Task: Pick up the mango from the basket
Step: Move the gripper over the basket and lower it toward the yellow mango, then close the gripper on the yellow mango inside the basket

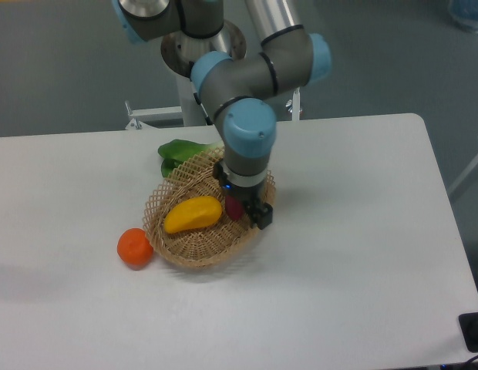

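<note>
1. A round orange fruit (pixel 135 247) is sitting on the white table (pixel 339 293), nearest the camera, just beside the left edge of the shallow oval basket of light tan woven straw (pixel 194 248).
2. The smooth elongated yellow mango (pixel 193 214) is lying inside the basket, left of centre, with its orange end pointing left.
3. The black two-finger gripper (pixel 250 210) is hanging over the basket's right half, just right of the mango and not touching it; I cannot tell how its jaws are standing.
4. A slim dark purple sweet potato (pixel 233 208) is showing only partly beneath the gripper.
5. A leafy green vegetable (pixel 177 153) is lying behind the basket, against its far rim.
</note>
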{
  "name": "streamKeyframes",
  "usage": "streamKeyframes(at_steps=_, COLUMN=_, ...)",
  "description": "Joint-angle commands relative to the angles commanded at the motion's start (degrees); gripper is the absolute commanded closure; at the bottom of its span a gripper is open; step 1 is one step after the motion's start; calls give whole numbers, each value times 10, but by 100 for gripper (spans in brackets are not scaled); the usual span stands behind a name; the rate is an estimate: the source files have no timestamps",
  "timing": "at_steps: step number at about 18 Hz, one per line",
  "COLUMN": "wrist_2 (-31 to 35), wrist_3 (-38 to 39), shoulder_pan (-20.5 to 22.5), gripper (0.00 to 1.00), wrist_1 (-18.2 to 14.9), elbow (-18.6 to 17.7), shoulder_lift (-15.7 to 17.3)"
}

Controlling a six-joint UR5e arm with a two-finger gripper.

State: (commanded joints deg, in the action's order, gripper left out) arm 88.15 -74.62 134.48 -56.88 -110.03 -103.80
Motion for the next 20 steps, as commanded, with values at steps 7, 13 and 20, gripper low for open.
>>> streamKeyframes(at_steps=7, wrist_2=0, wrist_3=0, shoulder_pan=-8, gripper=0, wrist_1=18, elbow=-27, shoulder_lift=-3)
streamKeyframes(at_steps=13, wrist_2=0, wrist_3=31, shoulder_pan=-18, gripper=0, wrist_1=43, elbow=-30, shoulder_lift=-21)
streamKeyframes(at_steps=20, wrist_2=3, wrist_3=49, shoulder_pan=-42, gripper=0, wrist_1=53, elbow=-46, shoulder_lift=-31)
